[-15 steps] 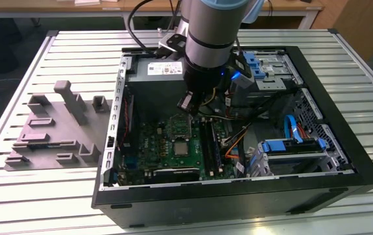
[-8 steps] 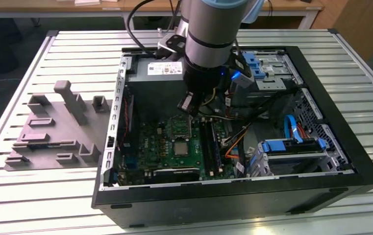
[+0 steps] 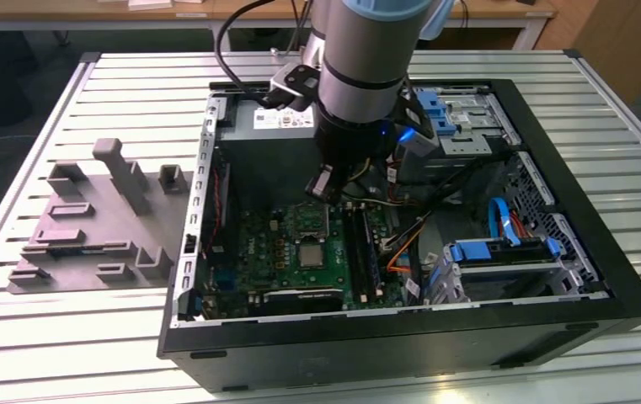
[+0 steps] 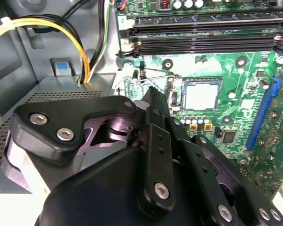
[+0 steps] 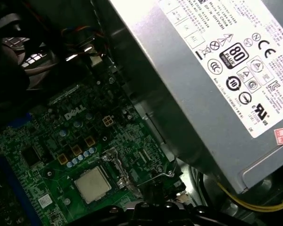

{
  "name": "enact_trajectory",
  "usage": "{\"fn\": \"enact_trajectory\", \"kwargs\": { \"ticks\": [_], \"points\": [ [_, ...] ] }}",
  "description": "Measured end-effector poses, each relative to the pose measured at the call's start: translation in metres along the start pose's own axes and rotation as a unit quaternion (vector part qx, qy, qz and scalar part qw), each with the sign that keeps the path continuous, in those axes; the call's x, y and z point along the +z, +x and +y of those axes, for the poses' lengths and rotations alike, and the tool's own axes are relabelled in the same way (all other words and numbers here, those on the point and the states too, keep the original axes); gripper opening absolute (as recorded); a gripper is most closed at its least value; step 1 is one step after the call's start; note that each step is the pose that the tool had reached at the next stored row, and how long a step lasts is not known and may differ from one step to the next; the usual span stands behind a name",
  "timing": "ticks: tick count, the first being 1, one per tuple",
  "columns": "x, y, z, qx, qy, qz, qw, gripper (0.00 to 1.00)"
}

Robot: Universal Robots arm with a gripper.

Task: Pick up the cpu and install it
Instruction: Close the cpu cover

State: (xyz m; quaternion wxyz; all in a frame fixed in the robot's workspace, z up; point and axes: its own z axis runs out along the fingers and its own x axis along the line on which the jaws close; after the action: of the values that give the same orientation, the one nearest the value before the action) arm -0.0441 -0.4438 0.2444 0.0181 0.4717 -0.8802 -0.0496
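The black computer case [image 3: 545, 320] lies open on the slatted bench [image 3: 50, 337], and the green motherboard [image 3: 286, 252] lies flat on its floor. The cpu [image 3: 312, 254] sits flat in the socket near the middle of that board, silvery face up. It is square, so it has no long axis, and its edges run in line with the socket around it. Beside it, towards the case's far edge, stands the silver socket frame [image 3: 310, 220]. Blue-tabbed drive bays [image 3: 500, 252] fill the case's side at the exterior view's right, and the grey power supply [image 5: 217, 80] sits in a far corner.

The gripper [image 3: 337, 187] hangs inside the case above the board, just beyond the socket, not touching the cpu. Its jaws are pressed together, with nothing between them.

On the bench beside the case, at the exterior view's left, sits a grey fixture [image 3: 90, 227] of plastic blocks. The second wrist view shows the cpu [image 4: 201, 95] next to the long black memory slots [image 4: 207, 40] and yellow cables [image 4: 47, 28]. The first wrist view shows the cpu [image 5: 92, 184] with the socket's thin lever [image 5: 132, 181] alongside it.
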Motion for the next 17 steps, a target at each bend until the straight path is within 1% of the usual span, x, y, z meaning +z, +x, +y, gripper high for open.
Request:
{"fn": "enact_trajectory", "kwargs": {
  "ticks": [5,12,17],
  "points": [
    [-0.0004,0.0038,-0.0024,-0.001,0.0000,0.0002,1.0000,0.11],
    [-0.0005,0.0065,-0.0034,-0.003,0.0000,0.0004,1.0000,0.11],
    [-0.0007,0.0094,-0.0046,-0.005,0.0005,0.0015,1.0000,0.11]
  ]
}}
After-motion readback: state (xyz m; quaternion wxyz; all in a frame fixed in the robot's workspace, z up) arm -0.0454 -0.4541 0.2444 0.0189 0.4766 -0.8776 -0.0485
